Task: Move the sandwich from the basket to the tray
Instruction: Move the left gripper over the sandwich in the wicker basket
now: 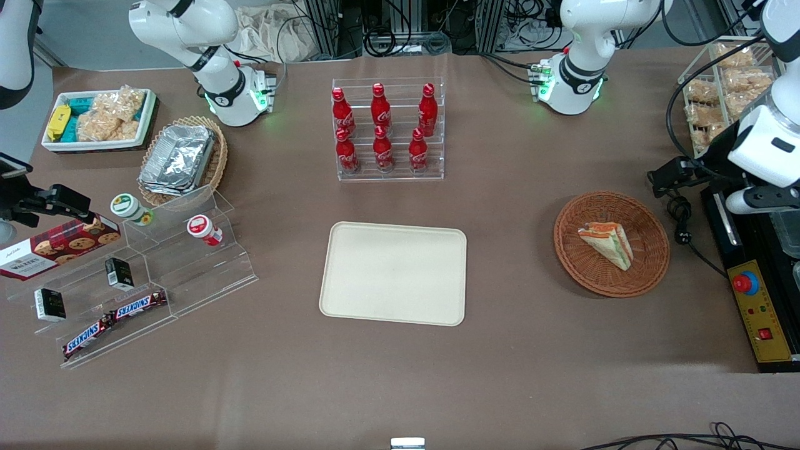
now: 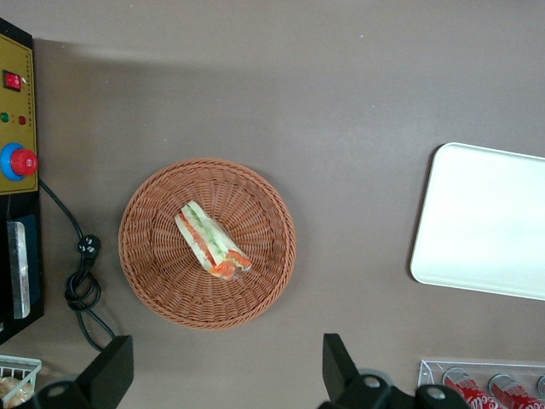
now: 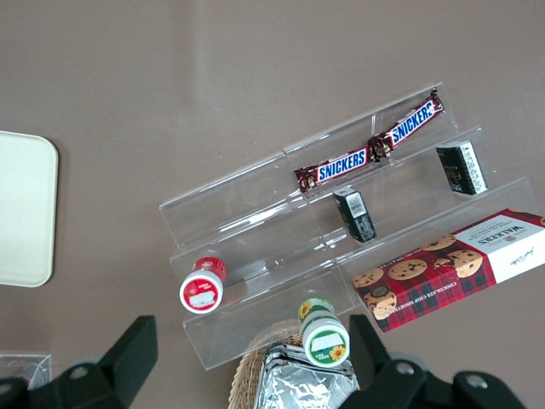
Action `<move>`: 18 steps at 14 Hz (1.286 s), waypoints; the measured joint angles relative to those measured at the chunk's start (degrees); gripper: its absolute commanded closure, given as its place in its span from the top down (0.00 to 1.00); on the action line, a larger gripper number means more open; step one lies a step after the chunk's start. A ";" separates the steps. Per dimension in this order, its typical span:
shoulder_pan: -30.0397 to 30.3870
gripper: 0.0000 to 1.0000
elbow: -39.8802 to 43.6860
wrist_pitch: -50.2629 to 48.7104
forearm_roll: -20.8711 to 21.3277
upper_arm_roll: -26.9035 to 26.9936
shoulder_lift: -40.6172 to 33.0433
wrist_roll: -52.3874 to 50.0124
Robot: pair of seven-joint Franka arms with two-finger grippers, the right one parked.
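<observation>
— What colours am I seeing?
— Reddish-brown woven basket (image 1: 611,244); sandwich (image 1: 606,245) pale with orange-red and green layers; cream tray (image 1: 394,273); black gripper (image 2: 226,368) high above the basket.

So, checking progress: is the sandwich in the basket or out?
In: the sandwich lies in the basket; the open hand hovers above.

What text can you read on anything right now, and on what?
"SNICKERS": two candy bars on the clear stand.
"WALKERS": cookie box.
"Coca-Cola" script: red bottles.
Small dark boxes: unreadable.
Sandwich, basket, tray, open gripper above the basket: none.
</observation>
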 measured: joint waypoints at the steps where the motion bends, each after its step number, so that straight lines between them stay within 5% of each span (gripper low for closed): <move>1: 0.00 1.00 0.10 -0.45 0.00 0.00 0.06 0.00; 10: 0.02 1.00 -2.28 -3.97 -0.07 -0.05 1.15 -9.92; 18: 0.31 0.99 -23.34 14.04 -0.03 0.26 1.07 -25.40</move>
